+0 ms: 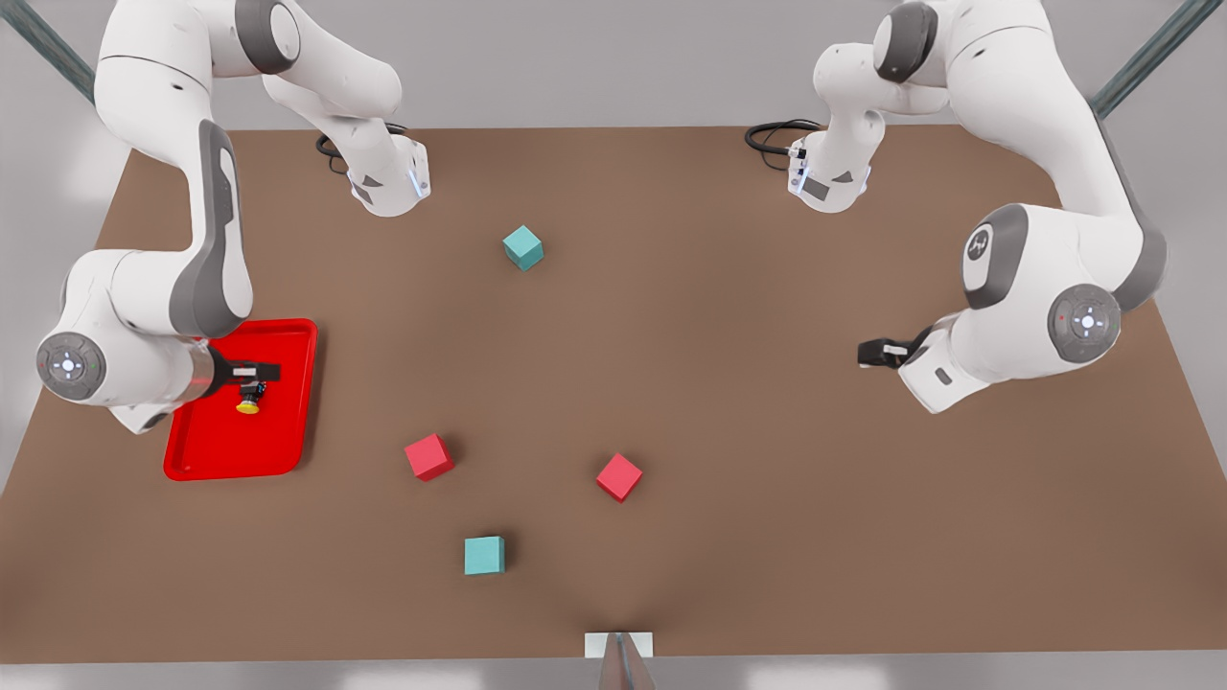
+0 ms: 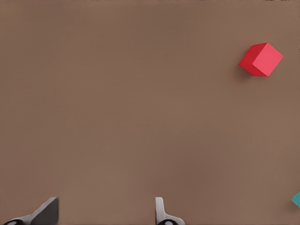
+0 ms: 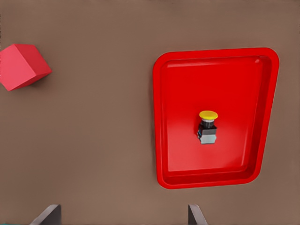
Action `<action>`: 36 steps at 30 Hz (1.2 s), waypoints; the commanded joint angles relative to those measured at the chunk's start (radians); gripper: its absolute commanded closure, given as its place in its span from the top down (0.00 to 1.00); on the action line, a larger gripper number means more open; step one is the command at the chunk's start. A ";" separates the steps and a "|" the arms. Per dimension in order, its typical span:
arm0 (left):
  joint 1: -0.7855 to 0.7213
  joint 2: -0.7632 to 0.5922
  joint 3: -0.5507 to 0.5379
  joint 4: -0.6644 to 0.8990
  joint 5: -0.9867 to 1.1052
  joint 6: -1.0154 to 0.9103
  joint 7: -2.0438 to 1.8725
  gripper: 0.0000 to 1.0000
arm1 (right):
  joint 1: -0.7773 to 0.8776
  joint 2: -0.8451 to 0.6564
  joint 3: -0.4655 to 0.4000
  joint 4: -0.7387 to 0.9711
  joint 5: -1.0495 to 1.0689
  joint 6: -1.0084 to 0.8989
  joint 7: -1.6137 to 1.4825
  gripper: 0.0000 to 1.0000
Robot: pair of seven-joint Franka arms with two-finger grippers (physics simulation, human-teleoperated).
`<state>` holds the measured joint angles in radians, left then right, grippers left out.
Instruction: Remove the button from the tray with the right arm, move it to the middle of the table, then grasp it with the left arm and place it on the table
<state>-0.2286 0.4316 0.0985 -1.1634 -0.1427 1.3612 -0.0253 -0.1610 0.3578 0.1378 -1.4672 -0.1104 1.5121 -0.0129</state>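
the button (image 3: 207, 126) lies on its side inside the red tray (image 1: 288, 422), on the tray floor just below the right claw (image 1: 251, 372), which hangs over the tray with its fingers spread wide and nothing between them; the wrist view shows both fingertips apart with the button well ahead of them and not yet between them. the yellow cap (image 1: 248, 407) points away from the claw's wrist, with the short black base nearer it. judging by its look, the button is small, light and rigid, so it should lift with little force, but the rounded cap is likely slick and would squirt out of a pinch; the squarer black base looks the better place to take hold, across its flat sides, and low enough that the fingers clear the tray's raised rim. lying loose, it may roll or skid on the smooth tray floor if nudged by one finger first. the left claw (image 1: 877, 353) waits far off over bare bench (image 2: 117, 103), fingers apart and empty, with a red cube (image 2: 261, 59) ahead of it.
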 commanded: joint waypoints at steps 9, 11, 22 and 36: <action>-0.001 0.029 0.001 0.001 0.020 0.119 -0.099 1.00 | -0.003 0.033 -0.001 0.001 -0.011 0.131 -0.013 1.00; 0.000 0.021 0.000 -0.007 0.015 0.107 -0.099 1.00 | -0.003 0.049 -0.001 0.001 -0.008 0.148 -0.012 1.00; -0.072 0.105 -0.002 -0.032 0.045 0.148 -0.113 1.00 | -0.158 0.194 0.051 -0.042 -0.012 0.379 -0.059 1.00; -0.112 0.108 0.000 -0.042 0.046 0.177 -0.134 1.00 | -0.353 -0.046 0.131 -0.532 -0.080 0.714 -0.174 1.00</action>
<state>-0.3401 0.5410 0.0981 -1.2060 -0.0975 1.5305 -0.1326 -0.5026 0.3069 0.2662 -1.9952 -0.1673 2.1285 -0.0934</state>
